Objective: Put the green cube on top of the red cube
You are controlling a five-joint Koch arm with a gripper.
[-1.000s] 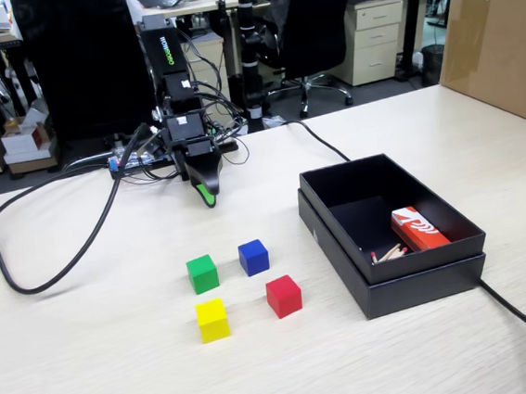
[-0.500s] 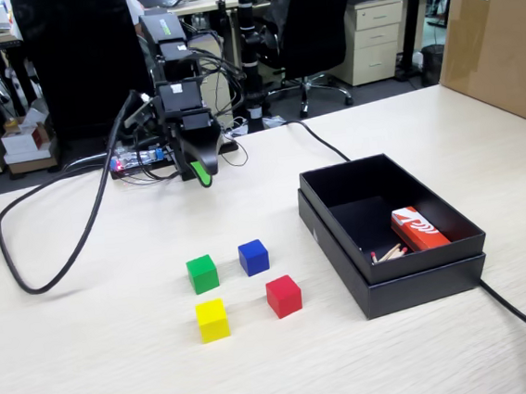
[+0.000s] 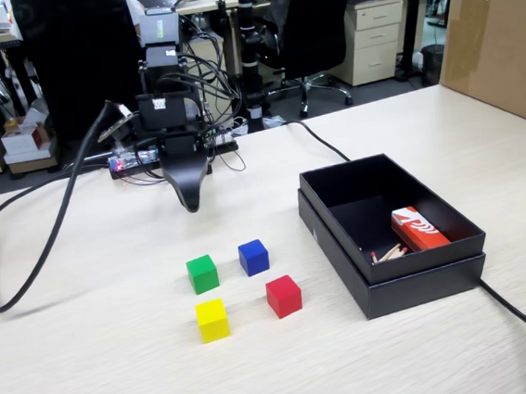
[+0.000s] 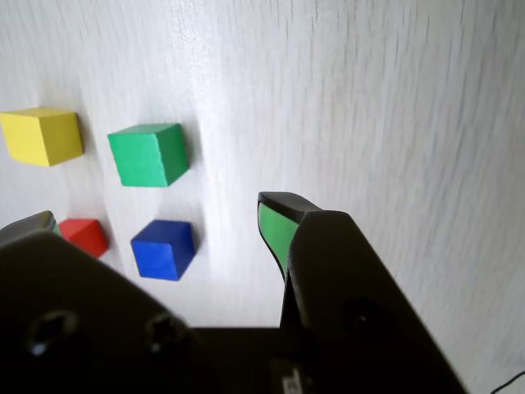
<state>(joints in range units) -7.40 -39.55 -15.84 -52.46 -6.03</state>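
Gripper [image 3: 190, 205] hovers, jaws parted in the wrist view, at 12 o'clock from green cube [image 3: 202, 274]; red cube [image 3: 284, 296] sits apart.

In the wrist view, the hand's [image 4: 160, 217] dark body hides part of the red cube [image 4: 83, 235]; the table [image 4: 394, 98] looks blurred.
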